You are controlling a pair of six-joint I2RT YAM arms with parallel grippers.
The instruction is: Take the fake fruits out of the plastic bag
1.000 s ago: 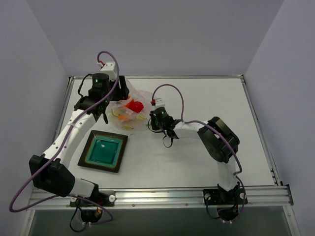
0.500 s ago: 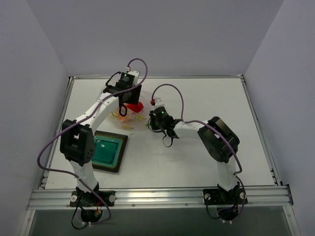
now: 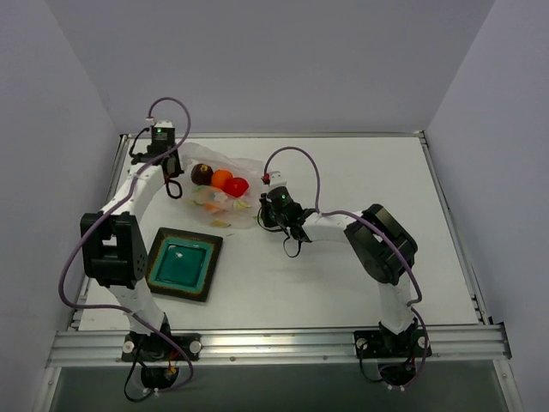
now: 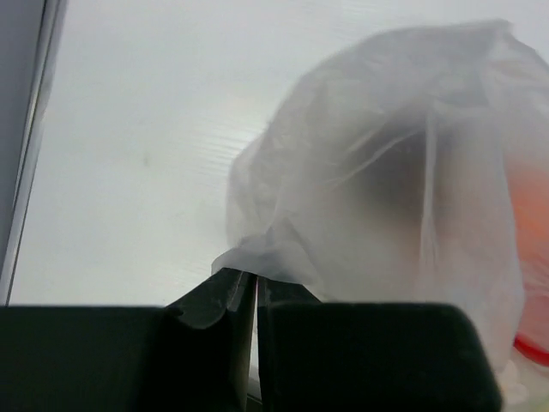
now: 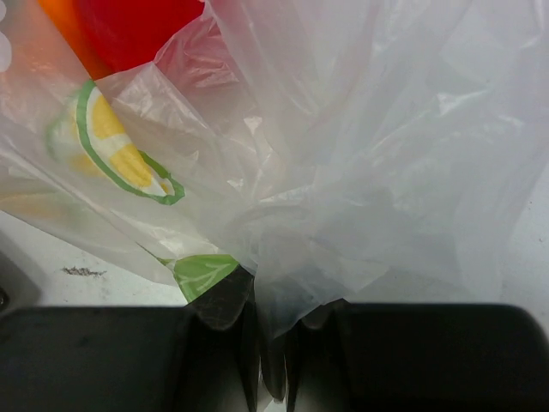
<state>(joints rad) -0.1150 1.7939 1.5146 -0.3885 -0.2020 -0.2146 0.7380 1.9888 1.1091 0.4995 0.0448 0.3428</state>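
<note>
The plastic bag lies at the back left of the table, clear film printed with yellow-green citrus slices. Three fake fruits show through it: dark maroon, orange and red. My left gripper is shut on the bag's left edge; in the left wrist view its jaws pinch a fold of the film. My right gripper is shut on the bag's right edge, with bunched film between its jaws. The red fruit shows above them.
A square teal dish with a dark rim sits on the table in front of the bag, near the left arm. The table's raised rail runs close behind the left wrist.
The left arm has swung from over the bag to its far left edge. Its jaws opened wide, then shut on the film. The fruits now show uncovered. The right arm has not moved.
</note>
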